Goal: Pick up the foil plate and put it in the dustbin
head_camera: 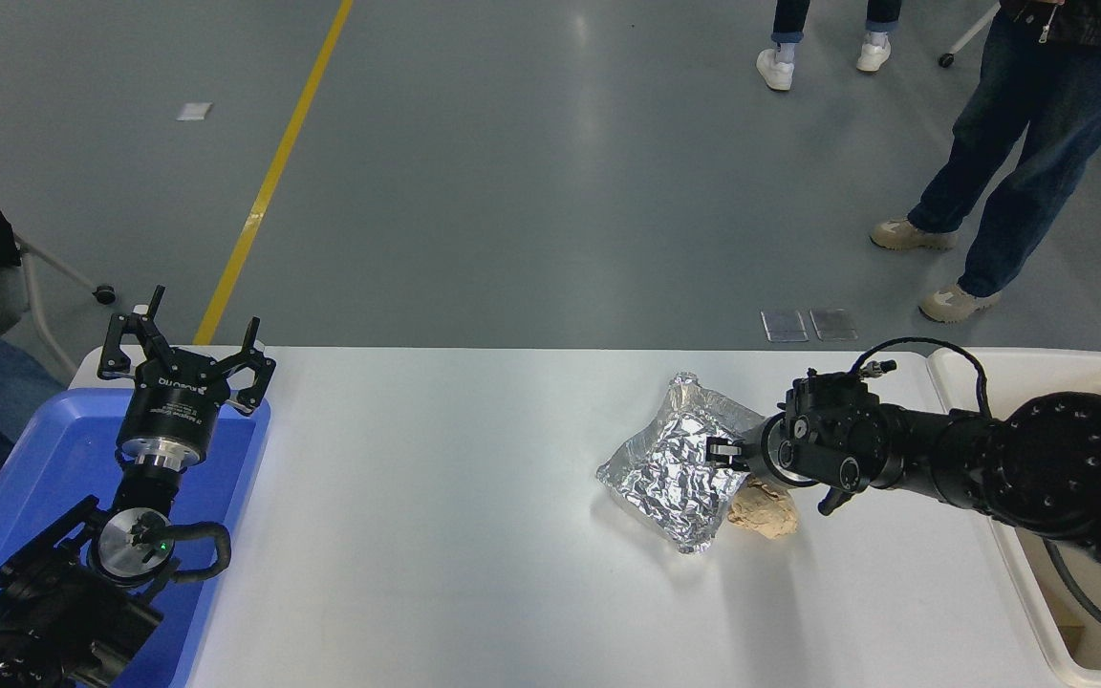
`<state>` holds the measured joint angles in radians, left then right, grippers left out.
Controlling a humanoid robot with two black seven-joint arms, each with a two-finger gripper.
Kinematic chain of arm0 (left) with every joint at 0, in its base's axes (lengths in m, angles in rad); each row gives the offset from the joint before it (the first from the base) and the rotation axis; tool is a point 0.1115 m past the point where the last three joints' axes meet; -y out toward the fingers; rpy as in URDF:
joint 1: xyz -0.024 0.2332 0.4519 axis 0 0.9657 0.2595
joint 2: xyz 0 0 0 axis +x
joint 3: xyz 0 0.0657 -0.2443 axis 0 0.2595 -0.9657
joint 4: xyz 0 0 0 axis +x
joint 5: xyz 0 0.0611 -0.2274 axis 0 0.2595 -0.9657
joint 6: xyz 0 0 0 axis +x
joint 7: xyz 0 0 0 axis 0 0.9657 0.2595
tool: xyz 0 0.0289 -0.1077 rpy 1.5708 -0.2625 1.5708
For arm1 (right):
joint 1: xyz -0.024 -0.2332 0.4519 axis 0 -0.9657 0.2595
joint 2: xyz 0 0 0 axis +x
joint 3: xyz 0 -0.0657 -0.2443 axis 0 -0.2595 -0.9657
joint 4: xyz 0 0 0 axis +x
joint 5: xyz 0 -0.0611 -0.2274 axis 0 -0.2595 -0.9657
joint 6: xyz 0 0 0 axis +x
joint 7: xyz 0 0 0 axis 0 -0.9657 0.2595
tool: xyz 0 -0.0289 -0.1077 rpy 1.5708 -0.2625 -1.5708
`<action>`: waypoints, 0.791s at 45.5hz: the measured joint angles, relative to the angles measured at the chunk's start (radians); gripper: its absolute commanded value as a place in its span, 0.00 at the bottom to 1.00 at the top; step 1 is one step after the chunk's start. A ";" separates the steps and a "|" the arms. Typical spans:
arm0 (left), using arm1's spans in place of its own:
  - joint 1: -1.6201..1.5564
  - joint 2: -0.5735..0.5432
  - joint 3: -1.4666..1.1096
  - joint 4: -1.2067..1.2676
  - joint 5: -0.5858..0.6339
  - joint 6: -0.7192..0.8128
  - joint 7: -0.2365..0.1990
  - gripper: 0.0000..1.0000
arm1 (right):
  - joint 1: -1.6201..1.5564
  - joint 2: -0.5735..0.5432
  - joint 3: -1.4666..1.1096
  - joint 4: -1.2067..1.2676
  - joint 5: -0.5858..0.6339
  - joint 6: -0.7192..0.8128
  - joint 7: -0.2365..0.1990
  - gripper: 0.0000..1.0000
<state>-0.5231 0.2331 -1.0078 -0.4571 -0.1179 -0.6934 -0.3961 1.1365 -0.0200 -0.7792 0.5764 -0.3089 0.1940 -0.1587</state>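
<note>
Head view, white table [474,535], contents from left to right.

Blue plastic tray [53,449]: at the table's left end, hanging partly over the edge. Left gripper [185,355]: parked above the tray's far rim, fingers spread wide and pointing away from the camera, nothing between them.

Tan crumpled paper wad [766,512]: lying on the table right of centre, touching the near right edge of the foil plate and sitting directly under the right wrist, so it crowds that side of the plate.

Foil plate [675,468]: crinkled silver, resting flat on the table right of centre, one corner raised toward the far side. It is well apart from the dustbin.

Right gripper [724,449]: reaches in low from the right edge, pointing left, its tip at the plate's right rim and overlapping the foil. Only a short stub of finger shows past the wrist housing; whether the fingers are parted or closed on the rim cannot be told.

Dustbin [1038,365]: cream-white, at the table's right end, its left wall partly hidden behind the right arm.

Floor beyond the table: yellow line [273,172]; legs and shoes of two people [1009,162] standing at the upper right.
</note>
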 measured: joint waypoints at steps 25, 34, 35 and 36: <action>0.000 0.000 0.000 0.000 0.000 0.000 0.000 1.00 | 0.084 -0.020 -0.012 0.073 0.013 0.063 0.001 0.00; 0.000 0.000 0.000 0.000 0.000 0.000 0.000 1.00 | 0.247 -0.108 -0.048 0.224 0.026 0.126 0.002 0.00; 0.000 0.000 0.000 0.000 0.000 0.000 0.000 1.00 | 0.281 -0.125 -0.057 0.254 0.032 0.140 0.003 0.00; 0.000 0.000 0.000 0.000 0.001 0.000 0.000 1.00 | 0.306 -0.137 -0.063 0.274 0.036 0.148 0.003 0.00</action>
<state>-0.5231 0.2333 -1.0078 -0.4573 -0.1171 -0.6934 -0.3960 1.4429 -0.1568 -0.8419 0.8506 -0.2727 0.3420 -0.1561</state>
